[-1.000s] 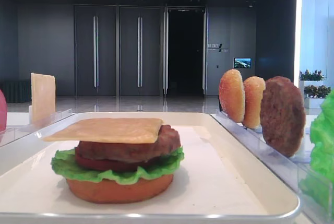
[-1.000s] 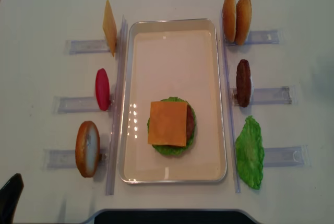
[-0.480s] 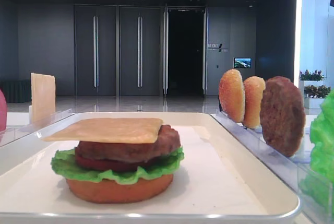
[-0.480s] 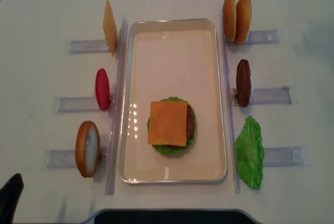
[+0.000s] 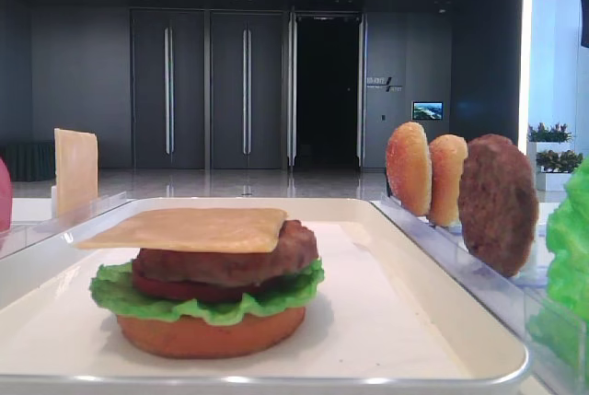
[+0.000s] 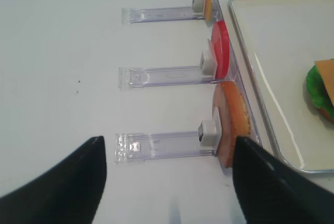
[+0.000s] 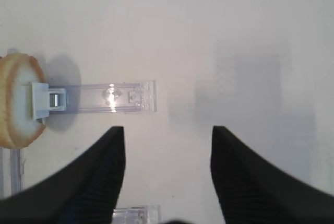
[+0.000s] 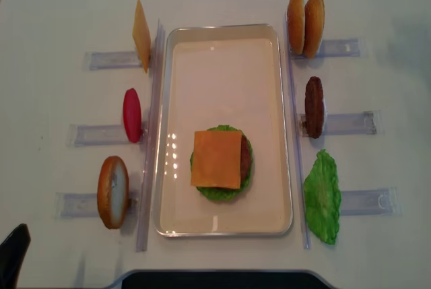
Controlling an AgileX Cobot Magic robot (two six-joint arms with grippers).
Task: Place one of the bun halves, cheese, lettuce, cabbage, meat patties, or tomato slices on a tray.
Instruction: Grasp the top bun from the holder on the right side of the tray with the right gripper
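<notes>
Hanging over bare table, the right gripper [image 7: 167,169] shows two dark fingers [image 7: 99,177] spread apart with nothing between them, their bases cut off by the bottom of the wrist view; a bun half [image 7: 15,101] stands on edge at the left border, clipped in a clear plastic rack [image 7: 112,97]. The left gripper [image 6: 169,182] likewise holds its fingers [image 6: 62,182] wide and empty, tips in frame, aimed at another upright bun half [image 6: 232,125] just beside the tray [image 6: 245,41]. From overhead only a dark sliver of the left arm [image 8: 13,262] shows at the lower left corner, just where it was half a second ago; a dark speck now shows at the top right corner. On the white tray sits a stack: orange bottom bun [image 5: 212,332], lettuce [image 5: 115,289], a partly hidden tomato slice [image 5: 170,288], meat patty [image 5: 276,252], cheese [image 8: 216,159] on top, unchanged. A spare patty [image 8: 314,106] and spare lettuce leaf [image 8: 322,197] wait at the right.
</notes>
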